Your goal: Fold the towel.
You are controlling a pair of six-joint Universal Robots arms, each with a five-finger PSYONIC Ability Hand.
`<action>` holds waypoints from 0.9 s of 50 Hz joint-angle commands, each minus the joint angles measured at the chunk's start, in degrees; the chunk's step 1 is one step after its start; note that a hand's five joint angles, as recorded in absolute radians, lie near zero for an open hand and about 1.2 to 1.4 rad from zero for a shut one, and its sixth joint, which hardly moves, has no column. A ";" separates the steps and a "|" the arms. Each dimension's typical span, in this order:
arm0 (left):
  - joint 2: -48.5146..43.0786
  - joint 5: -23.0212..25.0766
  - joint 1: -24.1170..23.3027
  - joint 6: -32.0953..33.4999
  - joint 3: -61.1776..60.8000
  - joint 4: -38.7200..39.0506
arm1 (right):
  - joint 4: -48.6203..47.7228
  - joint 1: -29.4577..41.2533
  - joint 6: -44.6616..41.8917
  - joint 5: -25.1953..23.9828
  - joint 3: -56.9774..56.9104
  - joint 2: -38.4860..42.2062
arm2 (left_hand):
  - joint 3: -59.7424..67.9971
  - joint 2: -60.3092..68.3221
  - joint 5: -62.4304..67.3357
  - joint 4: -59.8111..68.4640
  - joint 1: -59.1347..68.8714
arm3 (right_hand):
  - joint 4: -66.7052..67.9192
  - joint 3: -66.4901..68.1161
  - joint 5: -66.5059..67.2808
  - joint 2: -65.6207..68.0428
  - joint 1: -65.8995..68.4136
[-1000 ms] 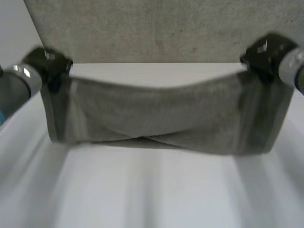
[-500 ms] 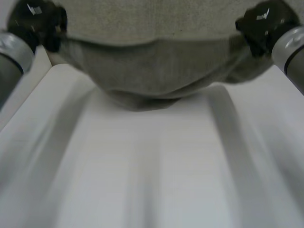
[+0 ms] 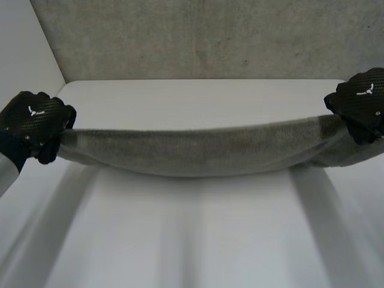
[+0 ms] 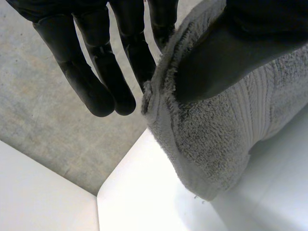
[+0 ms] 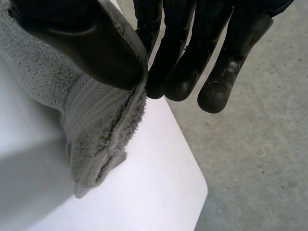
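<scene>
Head view, towel (image 3: 198,153) long axis left to right, sagging; left hand (image 3: 33,123) and right hand (image 3: 360,105) each pinching one end

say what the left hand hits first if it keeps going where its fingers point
Probably nothing near: ahead of the left hand lies only concrete floor, just past the table corner. Depth is unclear.

Soft, even light is falling from above onto the white table (image 3: 198,240), which is showing bright. The towel (image 3: 198,153) is casting a faint, soft-edged shadow just beneath itself.
</scene>
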 commanded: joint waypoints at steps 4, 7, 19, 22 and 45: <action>-3.68 0.52 -0.76 0.19 -0.15 1.95 | 0.19 -0.68 -0.58 -1.47 0.66 4.57 | -9.06 -7.07 -17.49 -7.32 -3.97 | 3.13 3.32 1.14 3.75 2.84; -8.95 0.17 -1.02 0.02 1.86 3.97 | 0.19 -0.59 -1.02 -1.55 -0.65 8.96 | -9.06 -7.07 -17.49 -7.32 -3.97 | 3.13 3.32 1.14 3.75 2.84; -33.91 -6.84 -7.17 0.11 19.34 2.32 | 0.19 2.30 -0.24 -0.24 -14.88 29.96 | -9.06 -7.07 -17.49 -7.32 -3.97 | 3.13 3.32 1.14 3.75 2.84; -38.42 -9.85 -8.14 0.19 24.02 2.05 | -0.07 4.07 -0.15 2.14 -19.38 34.82 | -9.06 -7.07 -17.49 -7.32 -3.97 | 3.13 3.32 1.14 3.75 2.84; -59.24 -17.31 -12.80 0.11 50.37 2.14 | -15.53 8.99 1.52 13.83 -37.83 55.12 | -9.06 -7.07 -17.49 -7.32 -3.97 | 3.13 3.32 1.14 3.75 2.84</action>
